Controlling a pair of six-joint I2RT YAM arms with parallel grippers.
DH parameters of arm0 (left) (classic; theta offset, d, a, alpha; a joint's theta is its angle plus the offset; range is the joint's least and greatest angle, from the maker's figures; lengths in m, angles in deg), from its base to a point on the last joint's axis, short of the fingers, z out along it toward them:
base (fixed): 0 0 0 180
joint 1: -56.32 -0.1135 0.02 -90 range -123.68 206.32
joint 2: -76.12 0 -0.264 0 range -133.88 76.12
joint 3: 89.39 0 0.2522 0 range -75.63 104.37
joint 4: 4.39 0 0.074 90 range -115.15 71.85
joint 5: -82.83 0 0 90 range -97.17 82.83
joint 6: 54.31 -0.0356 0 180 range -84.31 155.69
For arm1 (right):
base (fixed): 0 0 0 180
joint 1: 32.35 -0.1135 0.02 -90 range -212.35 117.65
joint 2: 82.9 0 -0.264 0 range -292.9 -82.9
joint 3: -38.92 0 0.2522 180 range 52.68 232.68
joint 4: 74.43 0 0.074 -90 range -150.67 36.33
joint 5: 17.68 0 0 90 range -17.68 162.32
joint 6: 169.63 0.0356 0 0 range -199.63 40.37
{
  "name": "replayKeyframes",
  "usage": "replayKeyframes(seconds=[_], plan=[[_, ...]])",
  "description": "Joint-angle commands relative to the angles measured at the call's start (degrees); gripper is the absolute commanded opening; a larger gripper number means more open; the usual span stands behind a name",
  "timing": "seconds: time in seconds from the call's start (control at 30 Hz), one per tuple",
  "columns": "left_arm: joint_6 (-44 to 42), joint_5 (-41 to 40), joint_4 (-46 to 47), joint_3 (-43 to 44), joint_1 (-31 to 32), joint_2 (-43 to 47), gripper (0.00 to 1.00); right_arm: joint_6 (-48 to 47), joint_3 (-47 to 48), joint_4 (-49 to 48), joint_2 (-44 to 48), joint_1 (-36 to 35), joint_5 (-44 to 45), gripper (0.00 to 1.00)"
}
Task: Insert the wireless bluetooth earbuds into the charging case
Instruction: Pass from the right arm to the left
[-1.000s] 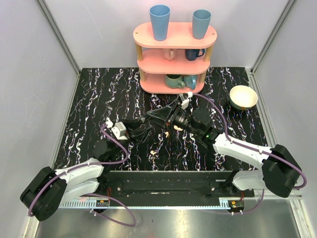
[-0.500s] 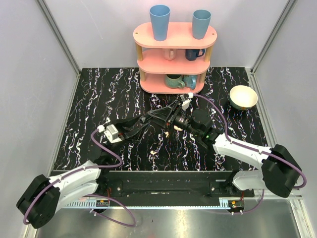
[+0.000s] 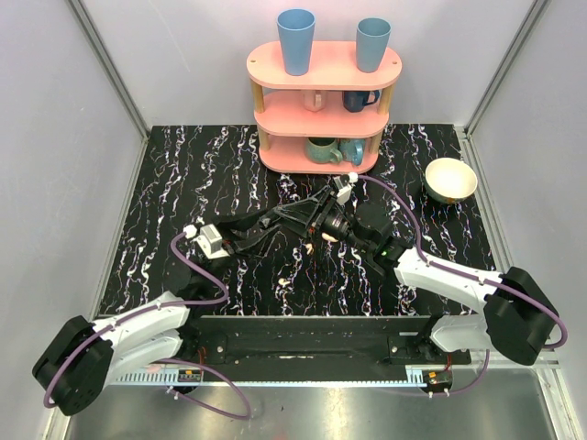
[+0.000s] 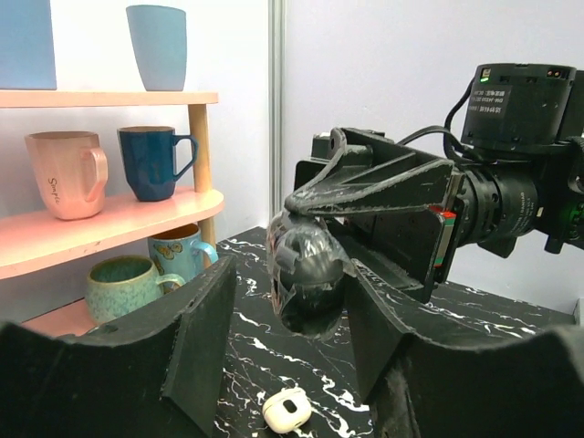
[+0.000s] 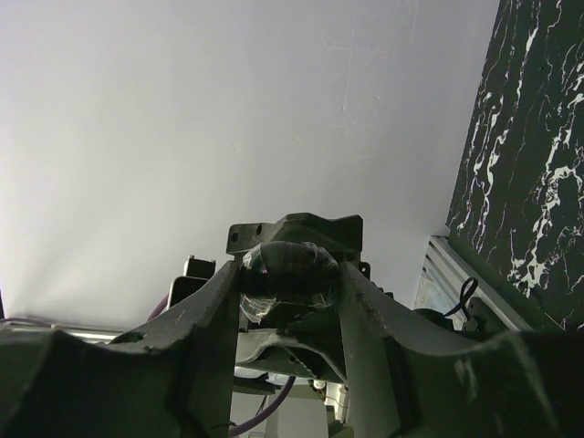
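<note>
My right gripper (image 3: pixel 295 218) (image 5: pixel 287 274) is turned on its side and shut on a dark, glossy rounded object (image 4: pixel 306 269) (image 5: pixel 287 265), held above the table. I cannot tell whether that object is the charging case. My left gripper (image 3: pixel 273 225) (image 4: pixel 287 297) faces it, open, one finger on each side of the object; a gap shows on the left side. Below them a tiny white earbud (image 4: pixel 287 411) (image 3: pixel 310 247) with a dark spot lies on the black marbled table (image 3: pixel 183 183).
A pink three-tier shelf (image 3: pixel 323 101) (image 4: pixel 109 228) with several mugs and cups stands at the back centre. A cream bowl (image 3: pixel 450 179) sits at the back right. Grey walls close in the table's left, right and far sides.
My left gripper has reached right and forward until its fingers flank the object in the right gripper, and its jaws have widened slightly. The right arm and the earbud have stayed put.
</note>
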Motion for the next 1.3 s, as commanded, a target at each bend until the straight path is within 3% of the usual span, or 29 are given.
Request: replayKeyframes(seconds=[0.0, 0.27, 1.07, 1.27], plan=[[0.8, -0.2, 20.6, 2.2, 0.6, 0.3, 0.55, 0.8, -0.5, -3.4, 0.0, -0.5, 1.3, 0.11], [1.0, -0.7, 20.7, 2.2, 0.9, -1.2, 0.49, 1.0, -0.5, -4.4, 0.1, -0.5, 1.2, 0.10], [1.5, -2.5, 21.4, 2.9, 1.5, -1.3, 0.50, 2.1, -1.7, -7.4, -0.7, -1.0, 1.5, 0.10], [1.6, -2.8, 21.5, 2.9, 1.7, -1.9, 0.42, 2.3, -1.8, -7.7, -0.8, -1.0, 1.6, 0.10]])
